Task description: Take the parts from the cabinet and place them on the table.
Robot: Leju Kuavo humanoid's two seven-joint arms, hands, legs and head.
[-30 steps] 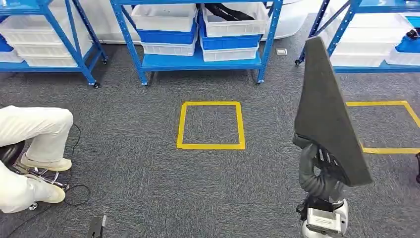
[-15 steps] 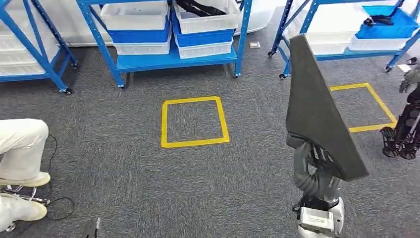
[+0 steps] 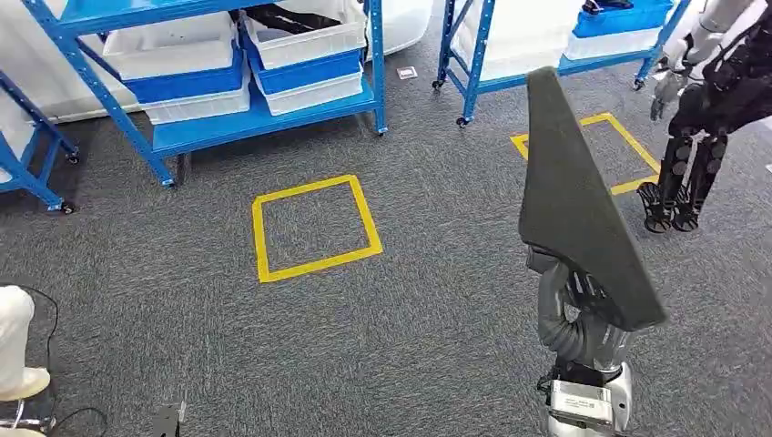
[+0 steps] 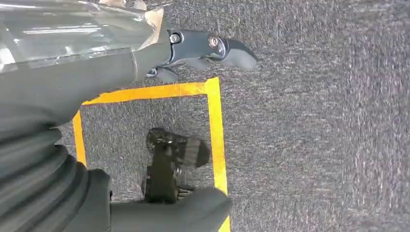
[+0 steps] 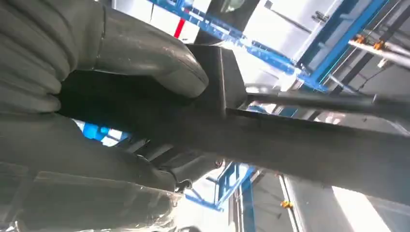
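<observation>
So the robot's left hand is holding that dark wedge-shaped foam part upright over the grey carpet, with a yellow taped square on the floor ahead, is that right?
Not quite: the right robot hand, not the left, holds the dark wedge-shaped foam part upright, as the head view shows. The left robot hand hangs with nothing in it. The grey carpet and the yellow taped square are as you said.

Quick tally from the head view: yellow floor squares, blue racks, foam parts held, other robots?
Yellow tape squares: 2 (near one, far one)
Blue racks: 3 (left edge, middle, right)
Foam part in right robot hand: 1
Other robot: 1
Total: 7
</observation>
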